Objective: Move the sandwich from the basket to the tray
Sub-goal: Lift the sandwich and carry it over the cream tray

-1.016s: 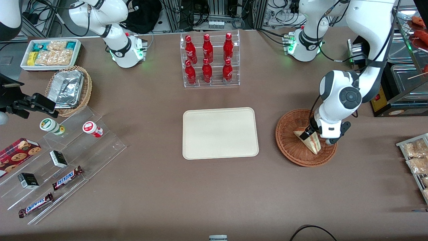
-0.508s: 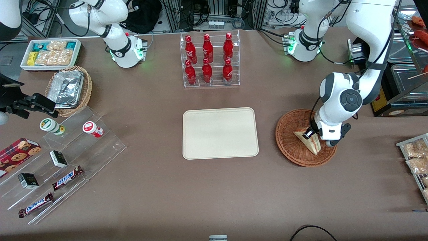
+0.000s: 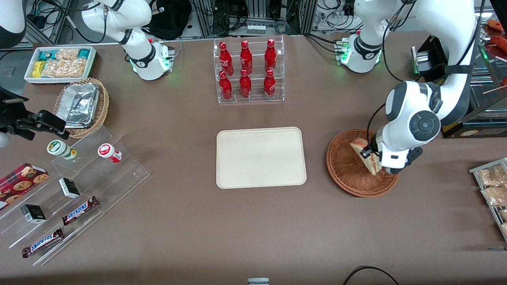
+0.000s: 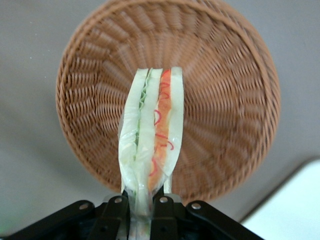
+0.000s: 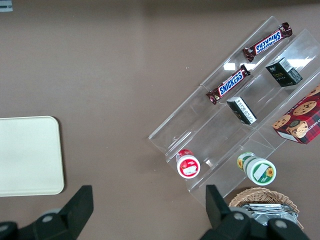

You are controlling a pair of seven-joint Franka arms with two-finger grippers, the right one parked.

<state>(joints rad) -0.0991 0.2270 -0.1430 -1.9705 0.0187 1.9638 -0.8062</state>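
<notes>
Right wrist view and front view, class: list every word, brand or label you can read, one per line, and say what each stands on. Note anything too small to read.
"SNICKERS" on the chocolate bar lying on the clear stepped stand.
"SNICKERS" on the second bar, one step up.
Red bottles: white script too small to read.
Round lidded pots, dark boxes: labels unreadable.
Sandwich, basket, tray: no text.
Gripper, over the basket, grips the sandwich.

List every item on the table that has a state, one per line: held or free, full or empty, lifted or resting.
hand: above the basket, shut on the sandwich.
sandwich: held by its end, lifted clear of the basket.
basket: resting on the table, nothing left lying in it.
tray: flat on the table, empty.
bottle rack: upright, holding six red bottles.
</notes>
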